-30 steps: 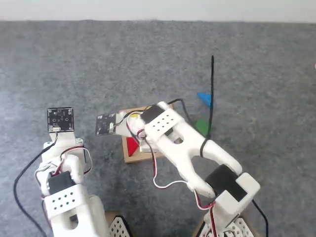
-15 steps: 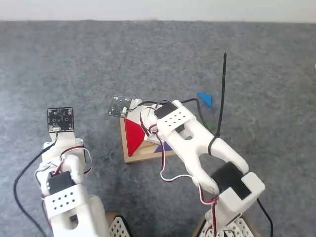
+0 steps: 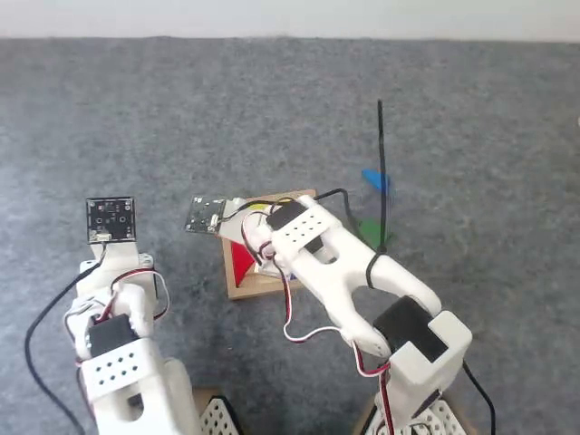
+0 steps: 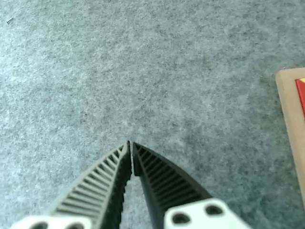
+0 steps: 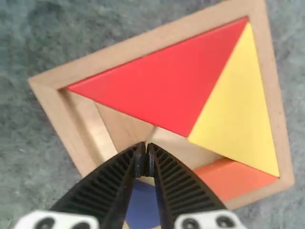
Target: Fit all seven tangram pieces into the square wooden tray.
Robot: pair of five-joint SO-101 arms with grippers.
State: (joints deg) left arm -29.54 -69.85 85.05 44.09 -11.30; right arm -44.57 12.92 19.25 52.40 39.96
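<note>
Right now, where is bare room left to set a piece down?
In the tray, bare wood lies between the red triangle, the tray's wall and the right gripper. Bare carpet spreads beyond the tray and around the left gripper. Crowded: the blue piece and green piece beside the right arm.

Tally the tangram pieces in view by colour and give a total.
Red piece: 1
Yellow piece: 1
Orange piece: 1
Dark blue piece: 1
Light blue piece: 1
Green piece: 1
Total: 6
</note>
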